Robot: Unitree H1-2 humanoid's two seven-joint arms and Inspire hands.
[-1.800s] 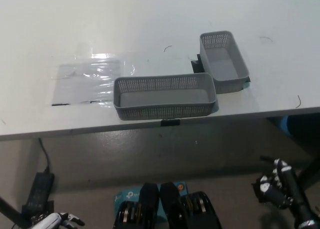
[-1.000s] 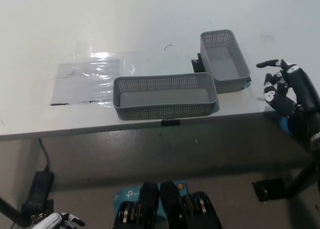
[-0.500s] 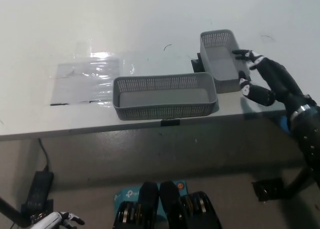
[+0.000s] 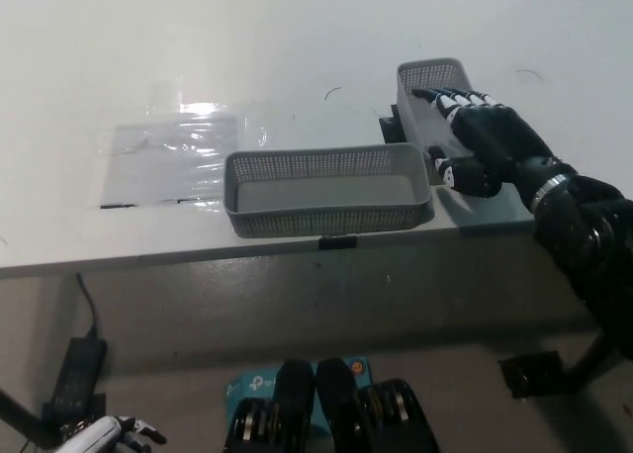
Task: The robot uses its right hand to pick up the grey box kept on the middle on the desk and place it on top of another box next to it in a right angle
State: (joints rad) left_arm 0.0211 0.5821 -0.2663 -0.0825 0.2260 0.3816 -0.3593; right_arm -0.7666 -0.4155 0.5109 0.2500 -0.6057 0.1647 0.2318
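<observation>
Two grey perforated boxes stand on the white desk (image 4: 297, 47). The longer box (image 4: 326, 190) lies crosswise near the front edge. The second box (image 4: 427, 102) points away from me at the long box's right end. My black right hand (image 4: 477, 144) hovers over the second box with its fingers spread, covering the near half, open and holding nothing. My white left hand (image 4: 104, 434) hangs low at the bottom left, below the desk; only its tips show.
A sheet of clear plastic film (image 4: 178, 156) lies on the desk left of the long box. A black bracket (image 4: 390, 129) sits between the boxes. Under the desk are a black power adapter (image 4: 77, 372) and a blue carton (image 4: 240, 386).
My right hand has come up from below the desk at the right, swung left, and now sits over the second box.
</observation>
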